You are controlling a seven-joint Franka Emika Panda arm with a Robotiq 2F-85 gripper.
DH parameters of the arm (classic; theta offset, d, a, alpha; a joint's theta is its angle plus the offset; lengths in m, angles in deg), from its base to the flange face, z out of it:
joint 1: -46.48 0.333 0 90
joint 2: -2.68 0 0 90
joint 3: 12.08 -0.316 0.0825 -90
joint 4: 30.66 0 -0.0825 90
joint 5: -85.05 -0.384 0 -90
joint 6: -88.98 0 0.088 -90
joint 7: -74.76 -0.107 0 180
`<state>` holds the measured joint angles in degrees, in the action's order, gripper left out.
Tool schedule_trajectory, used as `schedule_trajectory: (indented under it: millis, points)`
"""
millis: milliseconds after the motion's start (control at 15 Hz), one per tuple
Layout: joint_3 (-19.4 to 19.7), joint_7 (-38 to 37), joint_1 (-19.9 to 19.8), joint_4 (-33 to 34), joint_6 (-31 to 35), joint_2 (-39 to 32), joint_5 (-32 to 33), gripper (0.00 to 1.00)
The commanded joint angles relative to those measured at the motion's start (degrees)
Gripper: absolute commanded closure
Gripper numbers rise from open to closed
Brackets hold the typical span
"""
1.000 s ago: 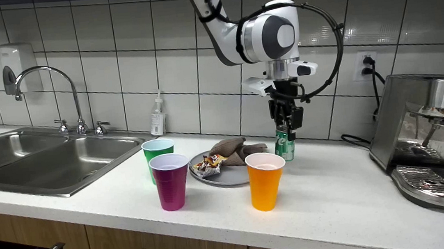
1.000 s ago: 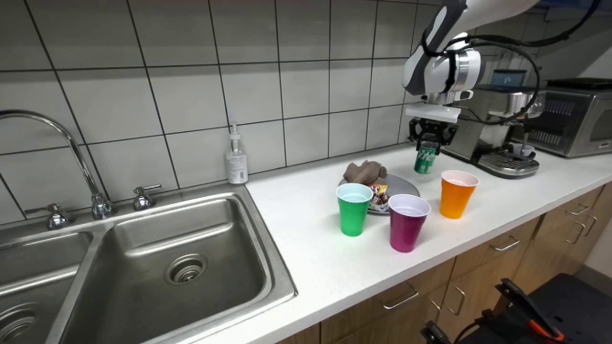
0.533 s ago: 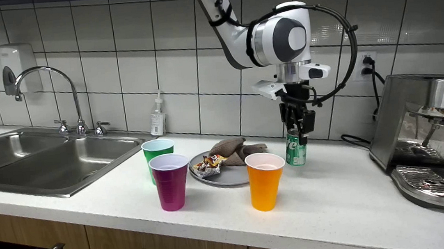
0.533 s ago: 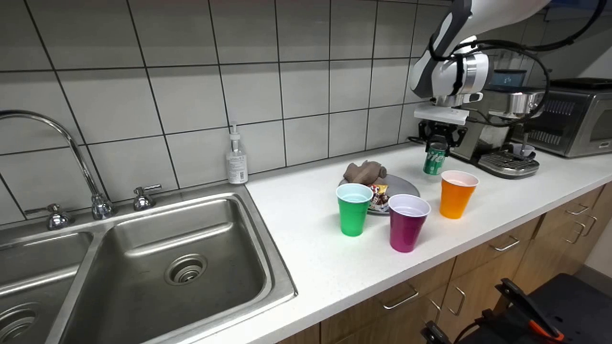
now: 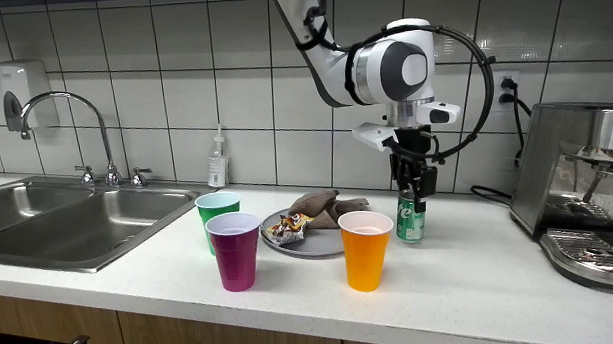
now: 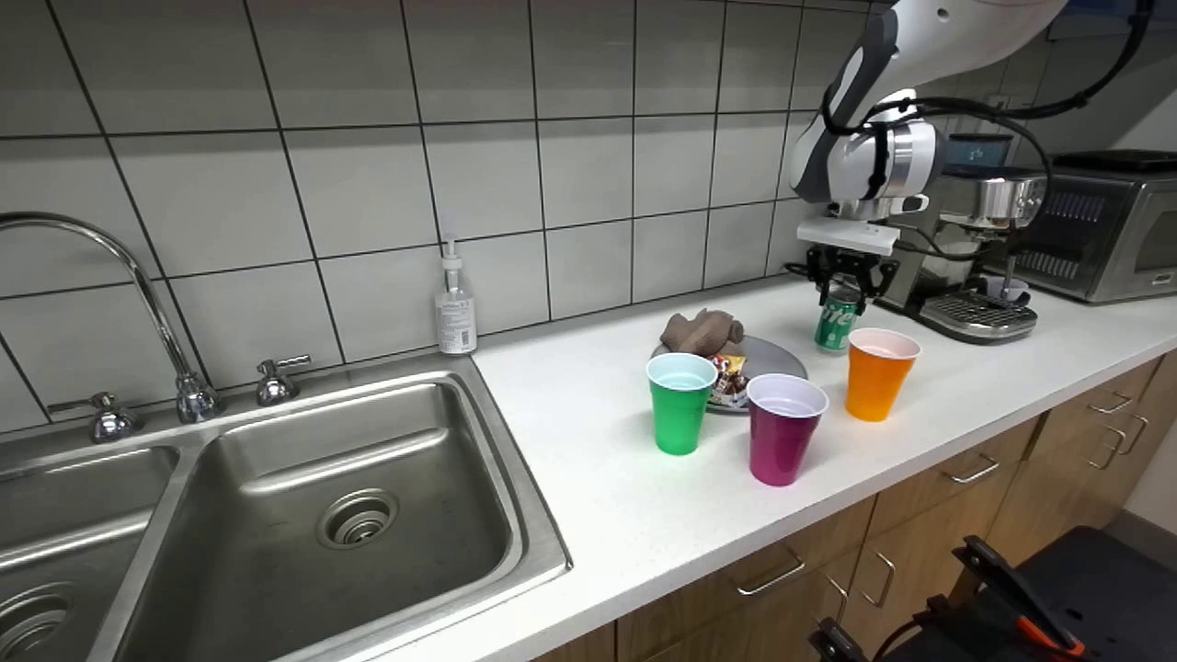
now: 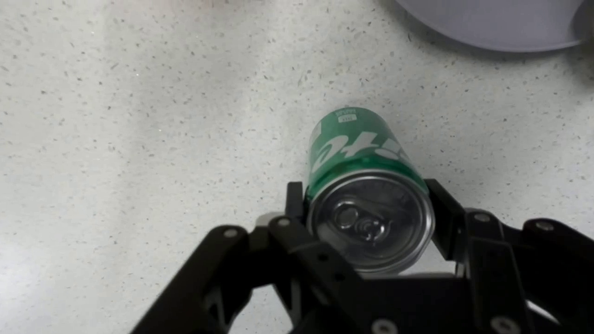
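A green soda can (image 7: 355, 139) stands upright between the fingers of my gripper (image 7: 366, 204). In the wrist view, one black finger (image 7: 294, 199) and the opposite finger (image 7: 443, 215) press on the can's sides near its silver top. The can (image 5: 410, 225) shows below my gripper (image 5: 411, 201) in an exterior view, behind and right of an orange cup (image 5: 366, 257). The can (image 6: 835, 324) also appears between the orange cup and the wall in an exterior view. I cannot tell whether its base touches the counter.
A grey plate (image 5: 320, 248) bears a brown cloth (image 5: 318, 205) and a snack wrapper (image 5: 288, 229). Purple (image 5: 237, 259) and green (image 6: 679, 414) cups stand by it. A coffee machine (image 5: 595, 153) is on the right, a steel sink (image 6: 533, 515) on the left, and a soap bottle (image 6: 456, 313) against the wall.
My gripper and the can have moved together, first to the right and then downward and toward the counter's front in the exterior views. Cups and plate have stayed put.
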<state>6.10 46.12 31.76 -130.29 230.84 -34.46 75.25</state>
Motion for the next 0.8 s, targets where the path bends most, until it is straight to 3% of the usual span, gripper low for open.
schedule_trajectory:
  millis: [0,400,467,733]
  points:
    - [-0.17,-0.83,-0.7,2.88,-1.24,-1.45,-1.18,0.62]
    - [-0.11,-0.92,-0.69,3.44,-1.31,-2.23,-1.77,0.62]
    - [-0.04,-0.78,-0.6,3.43,-1.64,-2.23,-1.6,0.12]
    - [0.04,-0.35,-0.4,3.19,-1.56,-1.55,-1.27,0.0]
